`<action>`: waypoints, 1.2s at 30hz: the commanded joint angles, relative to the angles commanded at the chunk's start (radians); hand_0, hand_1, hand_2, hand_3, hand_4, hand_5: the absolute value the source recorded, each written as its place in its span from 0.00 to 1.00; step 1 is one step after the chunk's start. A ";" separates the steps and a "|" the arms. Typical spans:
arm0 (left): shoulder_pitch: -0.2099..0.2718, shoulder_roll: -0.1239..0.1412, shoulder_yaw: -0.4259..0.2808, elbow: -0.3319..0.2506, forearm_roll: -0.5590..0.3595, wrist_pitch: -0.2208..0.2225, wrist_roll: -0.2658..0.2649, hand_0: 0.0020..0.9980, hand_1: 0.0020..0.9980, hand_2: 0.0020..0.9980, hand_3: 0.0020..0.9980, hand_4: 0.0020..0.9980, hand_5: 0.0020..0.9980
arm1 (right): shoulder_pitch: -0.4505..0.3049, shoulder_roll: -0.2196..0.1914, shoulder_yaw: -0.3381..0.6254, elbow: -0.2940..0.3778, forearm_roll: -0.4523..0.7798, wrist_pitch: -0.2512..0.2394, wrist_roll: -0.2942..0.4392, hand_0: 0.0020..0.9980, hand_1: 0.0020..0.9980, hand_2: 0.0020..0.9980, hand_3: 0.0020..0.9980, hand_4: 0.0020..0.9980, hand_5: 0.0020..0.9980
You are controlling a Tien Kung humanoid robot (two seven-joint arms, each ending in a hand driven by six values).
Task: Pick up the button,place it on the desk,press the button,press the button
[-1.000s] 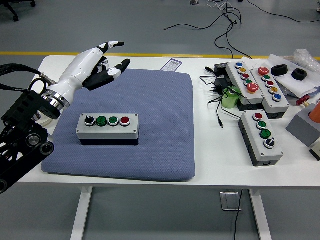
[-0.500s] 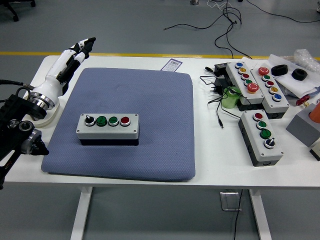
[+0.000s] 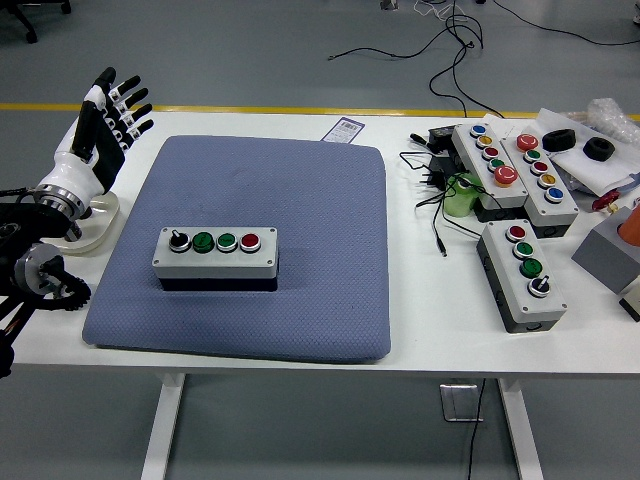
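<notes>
My left robot hand (image 3: 105, 125) is raised at the bench's (image 3: 420, 330) far left edge, fingers spread, holding nothing. The button box (image 3: 215, 253) sits on the blue mat (image 3: 300, 220), well apart from it. To press well, I should come down squarely over one button.

Pulled back left off the blue mat (image 3: 250, 250), out past the tabletop's (image 3: 420, 320) far-left corner: left robot hand (image 3: 105, 125), now upright with fingers (image 3: 128, 100) spread, no longer reaching over the mat.
</notes>
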 joint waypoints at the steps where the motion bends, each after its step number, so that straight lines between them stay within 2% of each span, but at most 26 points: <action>1: -0.001 0.001 -0.002 0.008 -0.007 -0.003 0.001 0.91 0.93 0.94 0.92 0.65 1.00 | 0.000 0.000 0.001 0.000 -0.002 0.000 0.000 0.52 0.66 0.71 0.62 0.30 0.15; 13: -0.001 0.003 -0.009 0.041 -0.016 -0.004 -0.004 0.91 0.93 0.94 0.92 0.64 1.00 | 0.002 0.000 0.002 0.000 -0.002 0.000 -0.001 0.52 0.66 0.71 0.62 0.30 0.15; 36: 0.002 0.009 0.002 0.047 -0.023 -0.015 -0.009 0.89 0.92 0.94 0.93 0.64 1.00 | -0.008 0.000 -0.001 0.000 0.004 0.000 -0.004 0.54 0.66 0.71 0.62 0.30 0.15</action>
